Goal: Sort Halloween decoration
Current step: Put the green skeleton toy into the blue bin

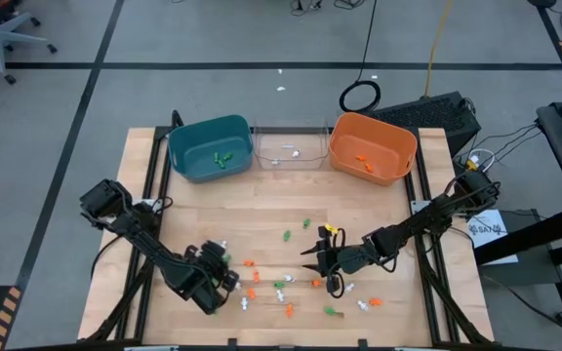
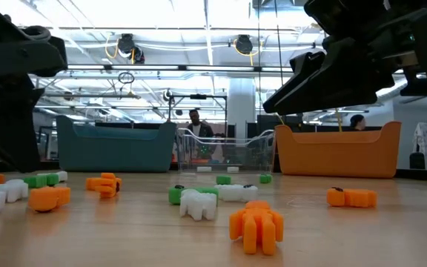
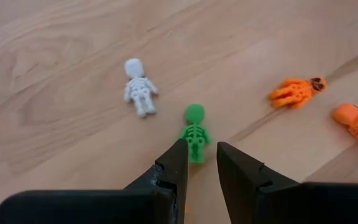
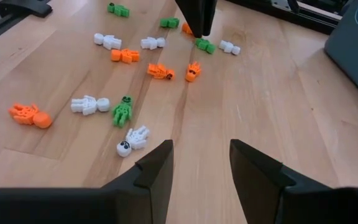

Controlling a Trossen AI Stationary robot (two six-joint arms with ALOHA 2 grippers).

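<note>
With its fingers slightly parted and empty, the left hand [image 3: 197, 171] hovers right at the green skeleton [image 3: 194, 132] lying flat on the counter [image 3: 61, 74]; close off-centre and it could skitter toward the white one [image 3: 139, 94]; right hand [image 4: 199, 163] waits open, empty.

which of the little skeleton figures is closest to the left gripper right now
The green skeleton, lying just ahead of the left gripper, its legs at the open fingertips. The white skeleton lies farther off, and the orange figures farther still.
</note>
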